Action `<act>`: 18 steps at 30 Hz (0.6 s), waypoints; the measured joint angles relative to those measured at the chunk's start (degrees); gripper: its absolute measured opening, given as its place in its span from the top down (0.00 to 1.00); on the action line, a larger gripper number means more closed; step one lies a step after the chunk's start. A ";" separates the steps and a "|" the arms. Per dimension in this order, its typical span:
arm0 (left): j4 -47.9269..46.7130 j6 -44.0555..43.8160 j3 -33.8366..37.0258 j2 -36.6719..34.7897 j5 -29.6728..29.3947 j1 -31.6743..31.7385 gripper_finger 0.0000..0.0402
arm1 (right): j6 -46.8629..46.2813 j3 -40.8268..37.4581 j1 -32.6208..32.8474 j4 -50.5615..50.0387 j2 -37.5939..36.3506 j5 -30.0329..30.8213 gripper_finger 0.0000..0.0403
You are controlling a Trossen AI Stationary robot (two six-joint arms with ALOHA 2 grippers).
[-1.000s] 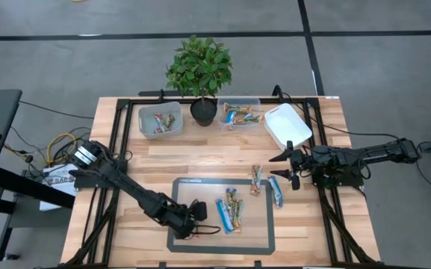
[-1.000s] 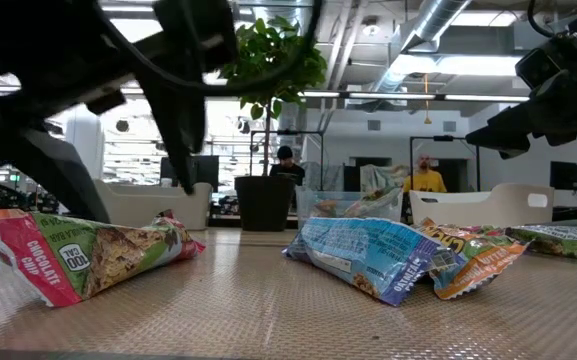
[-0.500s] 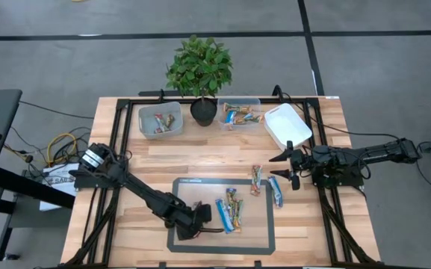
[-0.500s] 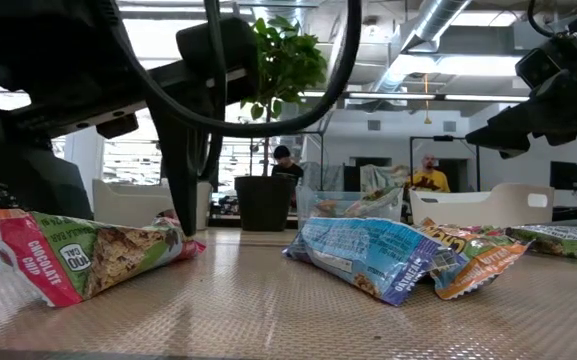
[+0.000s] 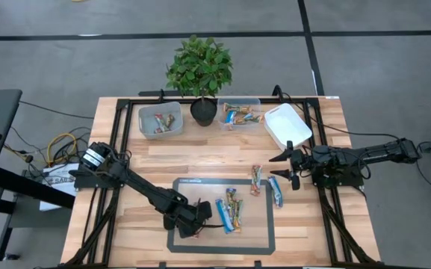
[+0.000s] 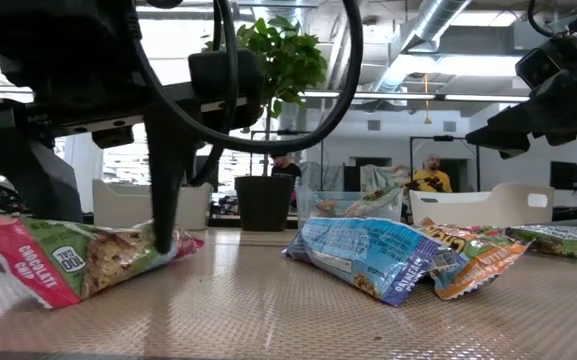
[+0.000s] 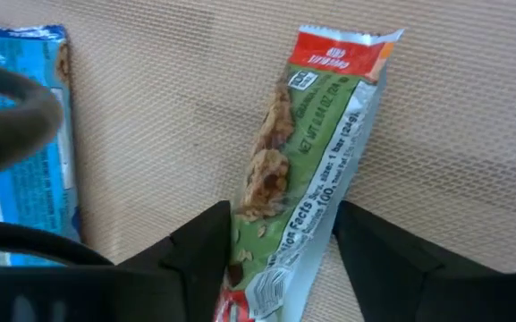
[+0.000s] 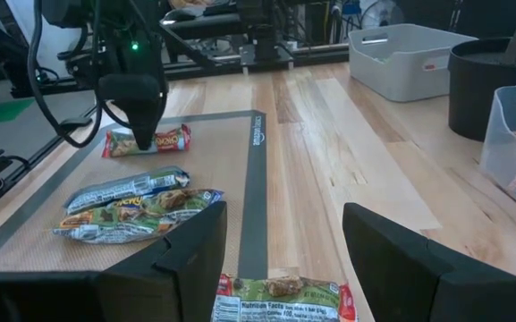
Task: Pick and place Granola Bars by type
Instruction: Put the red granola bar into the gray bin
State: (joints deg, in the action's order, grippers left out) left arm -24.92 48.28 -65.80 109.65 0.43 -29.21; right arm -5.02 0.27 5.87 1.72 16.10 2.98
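the left hand (image 5: 198, 222) straddles the shiny red-and-green wrapped granola bar (image 7: 307, 170) on the grey mesh mat (image 5: 260, 235), fingers (image 7: 206, 250) apart, not clamped. three more bars (image 5: 228, 211) lie beside it. the right hand (image 5: 288, 166) hovers open over the wooden bench (image 5: 200, 153).

1. We note a potted plant (image 5: 199, 71) at the desk's (image 5: 170, 157) far edge.
2. Grey tub (image 5: 159, 120) to its left, clear tub (image 5: 239, 114) and white tub (image 5: 286, 125) to its right.
3. Dark-bordered mat (image 5: 256, 235) near front edge.
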 joint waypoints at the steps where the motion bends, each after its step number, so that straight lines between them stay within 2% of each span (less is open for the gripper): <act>1: -0.05 -0.06 0.02 0.02 0.22 -0.03 0.55 | 0.00 -0.01 -0.01 0.00 0.02 0.00 0.46; 7: -0.16 -1.43 0.11 0.07 0.50 -0.14 0.70 | 0.00 0.00 -0.01 0.00 0.00 0.00 0.46; 10: 0.14 -2.49 0.11 0.05 -1.19 -0.26 0.77 | 0.00 0.00 0.00 0.00 0.02 0.00 0.46; 15: -0.40 -3.48 -0.98 -0.17 -6.12 -0.44 0.84 | 0.00 0.00 0.00 0.00 0.02 0.00 0.46; 18: -0.15 -5.30 -3.17 -0.30 -12.80 0.08 0.87 | 0.00 0.00 -0.01 0.00 0.02 0.00 0.46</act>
State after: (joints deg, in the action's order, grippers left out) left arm -25.07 42.98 -68.97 109.34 -12.37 -29.13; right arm -5.02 0.27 5.85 1.72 16.12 2.98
